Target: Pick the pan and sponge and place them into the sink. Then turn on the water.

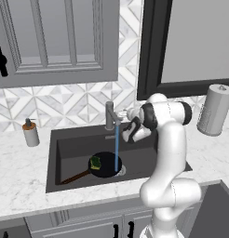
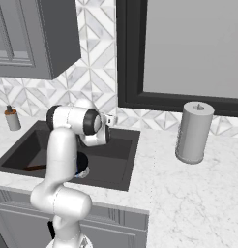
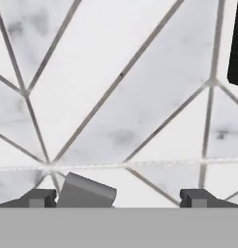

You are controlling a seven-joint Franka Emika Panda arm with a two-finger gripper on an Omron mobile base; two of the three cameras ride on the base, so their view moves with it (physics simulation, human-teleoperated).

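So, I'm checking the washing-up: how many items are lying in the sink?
2: the pan on the sink floor near the drain, and the sponge resting in the pan. The arm may hide more.

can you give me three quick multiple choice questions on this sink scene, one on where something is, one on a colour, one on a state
1. Where does the sponge lie?
A. in the pan
B. by the soap bottle
C. on the paper towel roll

2. What colour is the water stream?
A. green
B. blue
C. red

3. How is the gripper?
A. shut on the sponge
B. shut on the pan handle
C. open

Key: A, it rests on the pan inside the sink; B, a blue line falls from the faucet; C, the fingertips stand wide apart in the hand view.
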